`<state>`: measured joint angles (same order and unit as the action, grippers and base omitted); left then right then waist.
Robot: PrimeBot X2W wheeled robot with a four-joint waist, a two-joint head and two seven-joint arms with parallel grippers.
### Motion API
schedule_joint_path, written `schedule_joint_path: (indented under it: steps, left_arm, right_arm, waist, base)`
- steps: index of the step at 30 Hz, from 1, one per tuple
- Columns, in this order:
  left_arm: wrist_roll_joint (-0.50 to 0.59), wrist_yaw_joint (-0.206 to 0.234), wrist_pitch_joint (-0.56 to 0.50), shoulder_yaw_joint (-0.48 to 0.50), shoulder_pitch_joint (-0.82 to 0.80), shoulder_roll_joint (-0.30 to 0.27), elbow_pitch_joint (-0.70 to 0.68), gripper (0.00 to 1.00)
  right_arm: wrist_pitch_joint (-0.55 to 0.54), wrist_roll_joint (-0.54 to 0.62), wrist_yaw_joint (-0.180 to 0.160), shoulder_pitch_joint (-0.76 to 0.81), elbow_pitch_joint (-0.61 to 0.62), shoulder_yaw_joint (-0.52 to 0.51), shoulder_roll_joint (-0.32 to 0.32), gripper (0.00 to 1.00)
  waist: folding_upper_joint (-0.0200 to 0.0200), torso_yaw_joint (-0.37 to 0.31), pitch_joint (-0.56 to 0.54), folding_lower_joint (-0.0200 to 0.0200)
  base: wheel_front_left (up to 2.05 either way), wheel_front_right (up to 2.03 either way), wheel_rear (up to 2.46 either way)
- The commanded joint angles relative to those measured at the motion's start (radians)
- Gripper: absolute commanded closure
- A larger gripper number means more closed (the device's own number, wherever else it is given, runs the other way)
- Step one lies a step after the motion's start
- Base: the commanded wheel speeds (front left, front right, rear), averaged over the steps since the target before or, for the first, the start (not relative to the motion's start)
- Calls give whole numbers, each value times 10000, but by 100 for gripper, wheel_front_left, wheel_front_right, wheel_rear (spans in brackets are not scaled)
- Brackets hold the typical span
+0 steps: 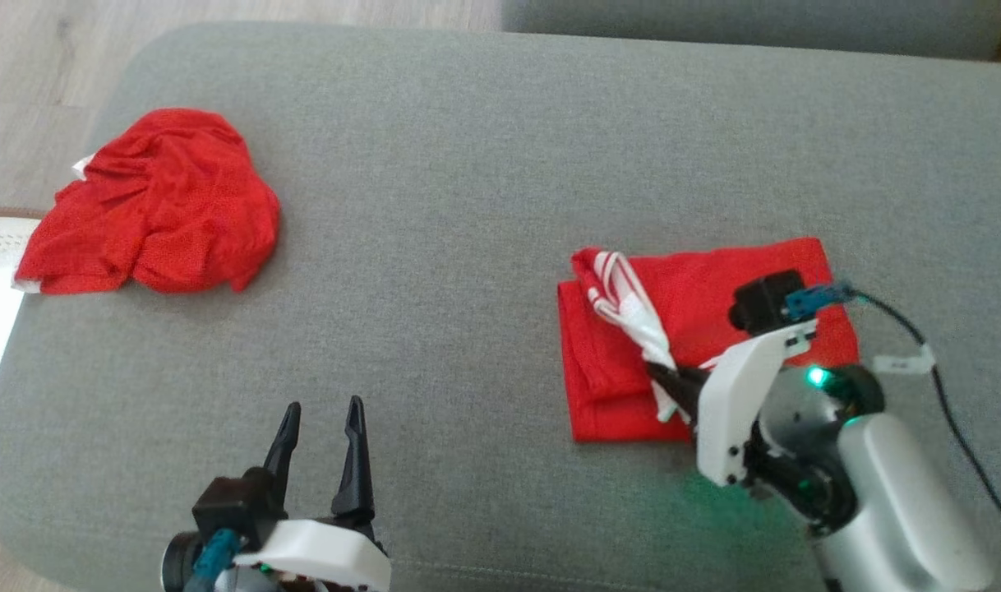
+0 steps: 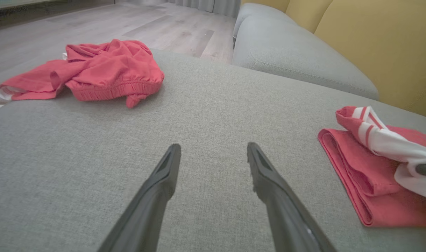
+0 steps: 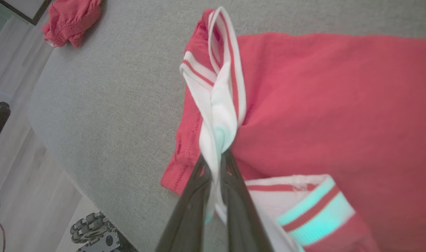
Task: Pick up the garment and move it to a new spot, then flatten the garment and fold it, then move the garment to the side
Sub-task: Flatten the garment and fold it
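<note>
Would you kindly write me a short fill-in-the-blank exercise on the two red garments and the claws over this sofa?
1. The right claw is ____ on the white striped trim of the folded red garment.
2. The left claw hovers above the grey sofa cushion with its jaws ____.
3. The crumpled red garment lies at the robot's ____ end of that cushion.

Missing words: shut; open; left.
</note>
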<state>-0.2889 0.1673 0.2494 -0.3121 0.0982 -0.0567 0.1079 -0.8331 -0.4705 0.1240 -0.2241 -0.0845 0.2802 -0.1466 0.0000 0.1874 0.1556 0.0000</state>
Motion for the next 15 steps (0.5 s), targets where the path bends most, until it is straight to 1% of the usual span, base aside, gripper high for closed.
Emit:
schedule_joint_path:
  steps: [1, 8, 15]
  left_arm:
    - [95, 5, 124, 301, -278, 63, -228, 0]
    - [271, -104, 124, 435, -201, 64, -194, 0]
    - [344, -158, 124, 394, -202, 64, -149, 0]
  right_arm:
    - [162, 88, 67, -249, 335, 134, 128, 100]
    - [976, 336, 67, -408, -599, 48, 771, 100]
    - [1760, 179, 67, -825, -1379, 92, 954, 100]
  waist:
    - [0, 15, -53, 0]
    - [0, -136, -134, 0]
    - [0, -228, -144, 0]
  base:
    - [0, 0, 0]
    - [0, 0, 0]
    - [0, 0, 0]
